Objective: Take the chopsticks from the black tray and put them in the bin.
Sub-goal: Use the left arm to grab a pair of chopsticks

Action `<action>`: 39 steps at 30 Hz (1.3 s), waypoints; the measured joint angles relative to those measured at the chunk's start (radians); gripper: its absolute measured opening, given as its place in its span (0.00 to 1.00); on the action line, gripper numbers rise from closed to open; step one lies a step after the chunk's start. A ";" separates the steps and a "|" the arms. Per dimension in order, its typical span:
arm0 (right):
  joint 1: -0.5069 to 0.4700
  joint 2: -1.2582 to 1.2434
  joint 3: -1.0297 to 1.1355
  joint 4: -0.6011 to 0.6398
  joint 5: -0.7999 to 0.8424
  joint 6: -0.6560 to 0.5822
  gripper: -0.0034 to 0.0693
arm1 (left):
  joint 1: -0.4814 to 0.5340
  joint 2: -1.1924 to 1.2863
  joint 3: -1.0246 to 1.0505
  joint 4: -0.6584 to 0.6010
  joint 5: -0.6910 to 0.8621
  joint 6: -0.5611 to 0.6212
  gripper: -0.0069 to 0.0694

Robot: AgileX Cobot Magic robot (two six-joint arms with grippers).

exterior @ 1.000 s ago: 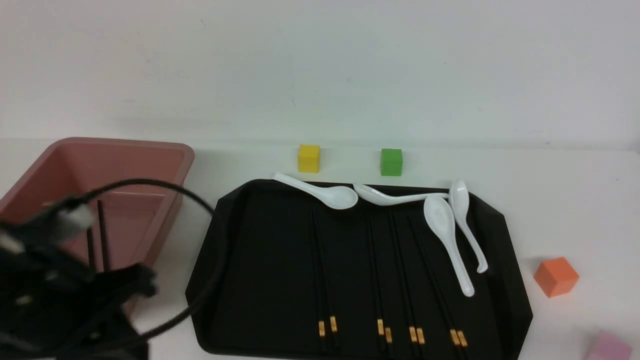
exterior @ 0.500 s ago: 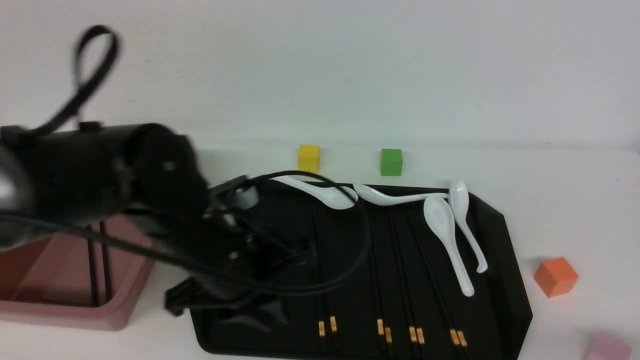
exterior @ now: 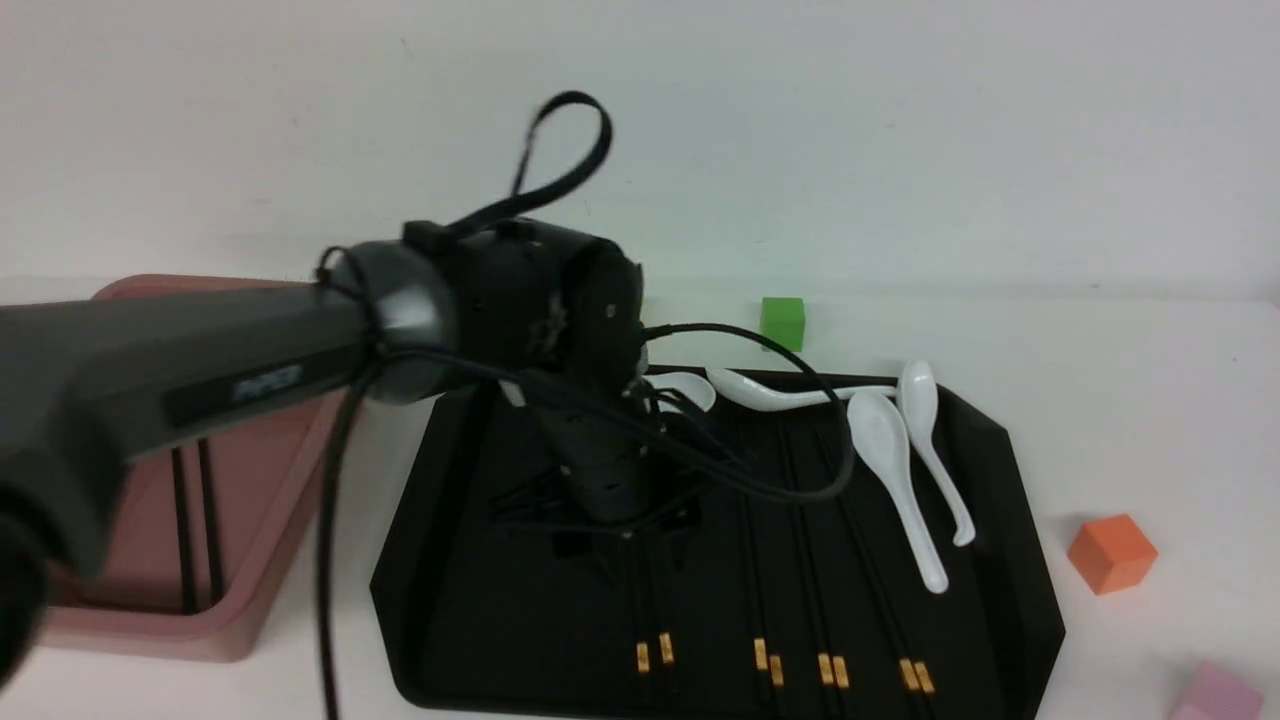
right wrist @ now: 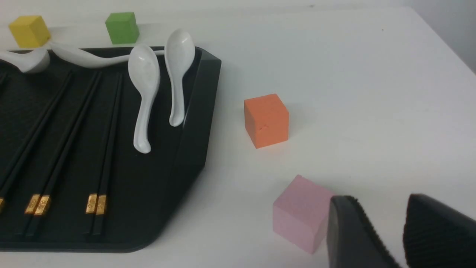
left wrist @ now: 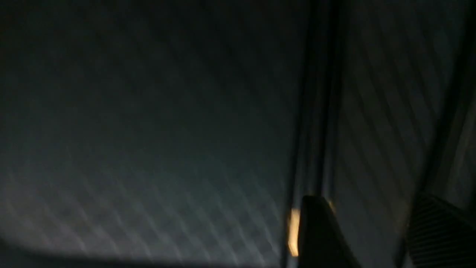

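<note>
The black tray (exterior: 1010,520) holds several pairs of black chopsticks (exterior: 768,560) with gold bands near the front rim. My left gripper (exterior: 632,535) points down over the leftmost pair (exterior: 652,610), low above the tray, jaws open and empty. In the left wrist view that pair (left wrist: 316,111) runs past one fingertip (left wrist: 319,234), and its gold band (left wrist: 293,230) shows beside it. Two chopsticks (exterior: 207,520) lean inside the pink bin (exterior: 150,630). My right gripper (right wrist: 386,223) is open and empty above the table, right of the tray (right wrist: 197,123).
White spoons (exterior: 890,470) lie along the tray's back and right side. A green cube (exterior: 782,322) stands behind the tray, and a yellow cube (right wrist: 29,30) shows in the right wrist view. An orange cube (exterior: 1112,552) and a pink cube (exterior: 1215,695) sit to the right.
My left arm has swung from over the bin, rightward, to above the tray's leftmost chopstick pair. The two chopsticks stay in the bin. The tray's contents have not moved.
</note>
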 joint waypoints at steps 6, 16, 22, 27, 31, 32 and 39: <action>0.000 0.000 0.000 0.000 0.000 0.000 0.38 | 0.000 0.120 -0.079 0.036 0.016 -0.016 0.54; 0.000 0.000 0.000 0.000 0.000 0.000 0.38 | 0.000 0.171 -0.099 0.044 0.026 -0.015 0.45; 0.000 0.000 0.000 0.000 0.000 0.000 0.38 | 0.001 0.164 -0.099 0.042 0.044 0.000 0.23; 0.000 0.000 0.000 0.000 0.000 0.000 0.38 | 0.000 0.083 -0.087 -0.003 0.062 0.039 0.24; 0.000 0.000 0.000 0.000 0.000 0.000 0.38 | 0.009 -0.084 -0.087 0.049 0.130 0.081 0.24; 0.000 0.000 0.000 0.000 0.000 0.000 0.38 | 0.016 -0.121 -0.087 0.064 0.150 0.083 0.24; 0.000 0.000 0.000 0.000 0.000 0.000 0.38 | 0.246 -0.355 -0.085 0.215 0.315 0.121 0.24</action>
